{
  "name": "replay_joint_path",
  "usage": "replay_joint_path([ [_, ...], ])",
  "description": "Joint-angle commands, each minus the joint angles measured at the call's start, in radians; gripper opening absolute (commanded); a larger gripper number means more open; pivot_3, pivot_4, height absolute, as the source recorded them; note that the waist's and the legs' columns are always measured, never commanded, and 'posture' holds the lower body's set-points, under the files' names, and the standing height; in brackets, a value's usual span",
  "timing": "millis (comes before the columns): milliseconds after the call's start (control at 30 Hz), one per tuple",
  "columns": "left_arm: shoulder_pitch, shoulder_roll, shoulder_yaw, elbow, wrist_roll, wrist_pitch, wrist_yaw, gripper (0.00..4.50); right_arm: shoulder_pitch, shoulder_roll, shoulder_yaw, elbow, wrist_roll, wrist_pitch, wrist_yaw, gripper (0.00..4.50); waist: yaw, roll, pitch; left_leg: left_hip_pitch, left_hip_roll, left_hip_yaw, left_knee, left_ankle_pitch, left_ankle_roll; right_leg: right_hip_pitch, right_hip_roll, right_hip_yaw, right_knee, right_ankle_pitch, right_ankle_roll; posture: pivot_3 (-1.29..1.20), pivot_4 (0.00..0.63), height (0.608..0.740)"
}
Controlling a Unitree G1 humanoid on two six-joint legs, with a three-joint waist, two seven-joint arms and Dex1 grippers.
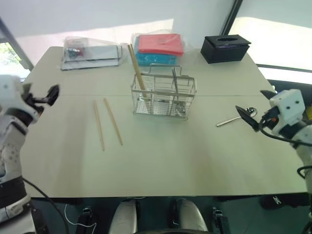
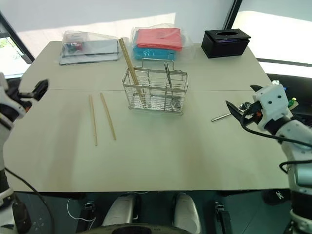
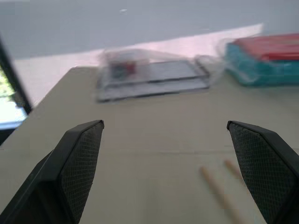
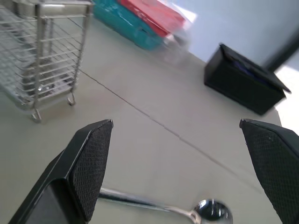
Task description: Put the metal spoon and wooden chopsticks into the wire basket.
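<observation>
The table [image 1: 161,165] carries the basket [image 1: 163,95] at its middle, with some chopsticks already standing inside. Two chopsticks [image 1: 108,123] lie just left of it; the spoon [image 1: 237,117] lies well to its right. Both grippers, left [image 1: 47,95] and right [image 1: 252,119], hover wide open and empty. The right one should drop squarely over the thin handle. Its fingers partly hide the spoon's bowl, probably facing up.

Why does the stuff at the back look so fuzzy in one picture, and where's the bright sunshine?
Left wrist view: the clear plastic-wrapped packet and red-and-teal stack look smeared and out of focus. Left eye view: a bright sunlit patch falls behind the beige table, by the black rectangular box; the silver wire basket looks sharp.
</observation>
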Motion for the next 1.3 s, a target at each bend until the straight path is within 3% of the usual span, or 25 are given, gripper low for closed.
replay_joint_path([
  [33,-0.061,0.065,-0.101,-0.036,-0.05,0.017,-0.14,4.47,-0.081,-0.079,0.056,0.112,-0.029,-0.138,0.154,4.5,-0.001,0.001,0.0,0.0,0.0,0.0,0.0,0.0,0.0,0.0,0.0,0.0,0.0,0.0,0.0,0.0,0.15,0.703],
  [133,-0.102,0.1,-0.181,-0.034,-0.066,0.015,-0.239,4.47,-0.165,-0.119,0.114,0.22,-0.055,-0.224,0.243,4.5,-0.003,0.002,0.001,0.001,-0.001,0.001,-0.001,0.0,0.0,0.0,0.0,0.0,0.0,0.0,0.0,0.0,0.15,0.703],
  [267,-0.255,0.135,-0.433,-0.072,-0.149,0.066,-0.566,4.47,-0.512,-0.167,0.374,0.594,-0.255,-0.564,0.5,4.5,-0.013,0.006,0.008,0.0,0.0,0.002,0.001,0.001,0.0,0.0,0.001,0.001,0.001,0.0,0.001,0.0,0.15,0.703],
  [400,-0.333,0.11,-0.55,-0.017,-0.094,0.025,-0.663,4.47,-0.731,-0.123,0.554,0.933,-0.429,-0.763,0.594,4.5,-0.02,0.005,0.007,0.002,0.0,0.002,0.001,0.001,0.0,0.001,0.002,0.002,0.001,-0.001,0.002,0.0,0.15,0.703],
  [533,-0.386,0.076,-0.597,0.026,-0.075,0.022,-0.705,4.47,-0.889,-0.084,0.696,1.187,-0.609,-0.913,0.581,4.5,-0.027,0.005,0.009,0.0,-0.001,0.002,0.0,0.001,0.0,-0.001,0.002,0.003,0.002,0.002,0.006,0.0,0.15,0.703],
  [733,-0.38,0.08,-0.614,0.007,-0.07,0.032,-0.755,4.47,-1.066,-0.021,0.873,1.43,-0.858,-0.985,0.418,4.5,-0.032,0.008,0.01,0.001,-0.001,0.004,-0.001,0.005,-0.007,-0.002,0.002,0.004,0.003,0.002,0.006,0.0,0.15,0.703],
  [1067,-0.327,0.095,-0.563,-0.088,-0.113,0.105,-0.708,4.47,-1.14,0.045,1.023,1.525,-1.07,-1.012,0.26,4.5,-0.027,0.008,0.011,0.002,-0.001,0.003,-0.001,0.006,-0.008,-0.001,0.002,0.005,0.004,0.002,0.006,0.0,0.15,0.703],
  [1300,-0.312,0.099,-0.523,-0.134,-0.147,0.158,-0.656,4.47,-1.151,0.088,1.026,1.543,-1.091,-1.018,0.245,4.5,-0.033,0.008,0.01,0.003,-0.001,0.003,-0.001,0.007,-0.01,0.0,0.002,0.005,0.005,0.002,0.006,0.0,0.15,0.703],
])
